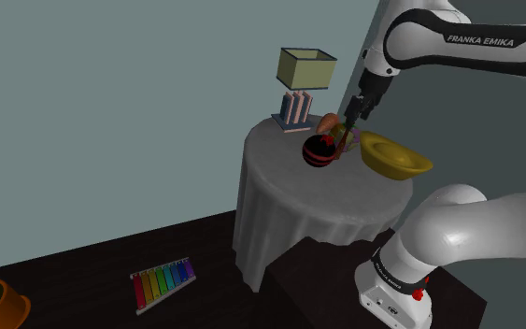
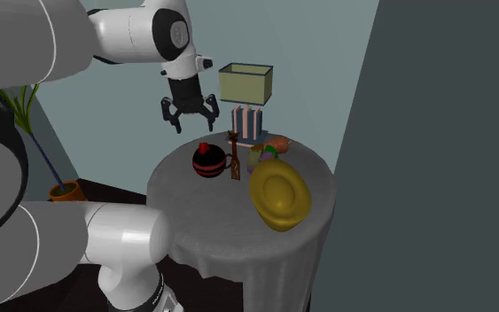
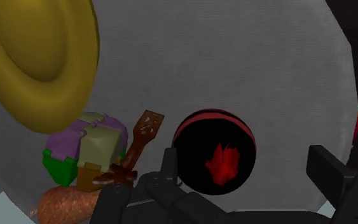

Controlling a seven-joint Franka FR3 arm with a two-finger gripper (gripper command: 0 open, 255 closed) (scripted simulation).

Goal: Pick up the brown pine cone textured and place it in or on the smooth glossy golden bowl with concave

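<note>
A round desk (image 2: 194,213) draped in grey cloth carries a cluster of small things. The black tool (image 2: 188,120) hangs in the air above it with its two fingers spread apart, gripping nothing. In the wrist view, a round black pot with red stripes (image 3: 214,151) sits below the gap between the fingers and is not touched by them.

The pine cone (image 2: 278,144) is an orange-brown, rough-surfaced oblong lying on its side near the back of the desk, close to the striped base of a table lamp (image 2: 245,82). Its long axis runs roughly across the second exterior view, along the desk's far edge. Which end is the tip cannot be told. In the wrist view, the cone lies outside the fingers' gap, with one end hidden behind the tool's body.

A purple, green and pale yellow puzzle cube (image 2: 261,158) sits between the cone and the golden bowl (image 2: 280,195). The bowl rests near the desk's front edge. A thin brown stick-like piece (image 2: 234,155) stands beside the cube.

On the dark floor in the shoulder view lies a rainbow xylophone (image 1: 163,282).
</note>
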